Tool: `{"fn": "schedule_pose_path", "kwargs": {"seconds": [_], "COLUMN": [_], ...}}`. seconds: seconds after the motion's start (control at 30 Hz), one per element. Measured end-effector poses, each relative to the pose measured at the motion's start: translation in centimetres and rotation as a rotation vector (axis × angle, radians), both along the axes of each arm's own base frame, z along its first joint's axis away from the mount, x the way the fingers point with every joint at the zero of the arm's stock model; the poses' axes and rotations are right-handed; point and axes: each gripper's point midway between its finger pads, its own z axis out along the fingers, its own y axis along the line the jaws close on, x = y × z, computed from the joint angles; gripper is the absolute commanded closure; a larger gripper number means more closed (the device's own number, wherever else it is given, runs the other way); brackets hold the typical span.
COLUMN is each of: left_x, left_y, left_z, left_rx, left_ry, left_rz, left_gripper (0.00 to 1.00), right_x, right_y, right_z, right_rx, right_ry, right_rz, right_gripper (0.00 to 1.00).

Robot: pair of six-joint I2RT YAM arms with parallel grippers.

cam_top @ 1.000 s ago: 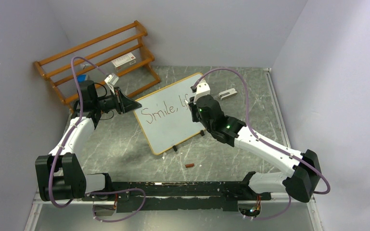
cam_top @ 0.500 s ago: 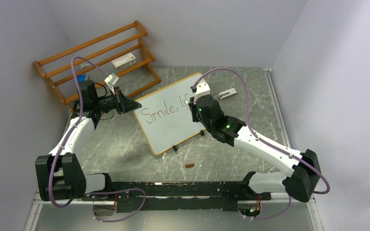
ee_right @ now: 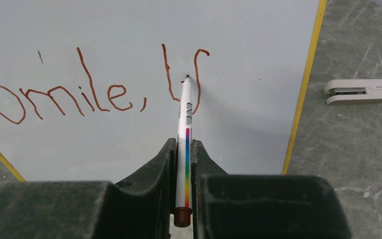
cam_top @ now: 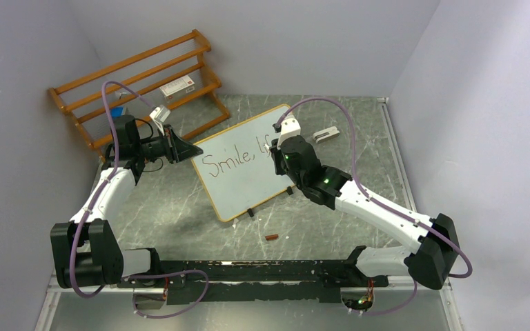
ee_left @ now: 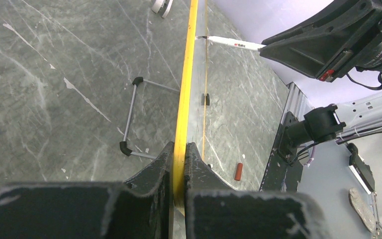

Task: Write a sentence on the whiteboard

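The whiteboard (cam_top: 241, 185) stands tilted on the table, its face towards the arms. My left gripper (cam_top: 194, 150) is shut on its left edge; the yellow frame (ee_left: 186, 89) runs between the jaws of the left gripper (ee_left: 179, 147). The sentence (ee_right: 79, 94) reads "Smile, l" in red-brown strokes, followed by a hooked stroke (ee_right: 199, 64). My right gripper (ee_right: 183, 144) is shut on a white marker (ee_right: 185, 114) with a rainbow stripe. Its tip (ee_right: 186, 76) meets the board between the "l" and the hook. From the side, the marker (ee_left: 231, 44) touches the board's face.
An orange-brown slatted rack (cam_top: 138, 83) with a small box (cam_top: 178, 86) leans at the back left. A white clip-like piece (cam_top: 326, 134) lies right of the board. The red-brown marker cap (cam_top: 272, 237) lies in front. Wire feet (ee_left: 132, 114) prop the board from behind.
The right gripper with the marker has stayed still. The left arm and the board have stayed still.
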Motion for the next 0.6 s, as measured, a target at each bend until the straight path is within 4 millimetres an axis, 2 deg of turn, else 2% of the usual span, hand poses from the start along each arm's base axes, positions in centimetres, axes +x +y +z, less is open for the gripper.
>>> {"fn": "schedule_pose_path", "kwargs": {"seconds": [0.6], "left_x": [0.02], "left_y": [0.01], "left_z": [0.01], "left_rx": [0.001], "left_ry": [0.001], "left_rz": [0.001], "left_gripper": [0.95], "right_x": [0.30], "right_y": [-0.40], "right_z": [-0.07], "right_rx": [-0.009], "right_ry": [-0.005], "right_rz": [-0.024], "right_gripper": [1.00]}}
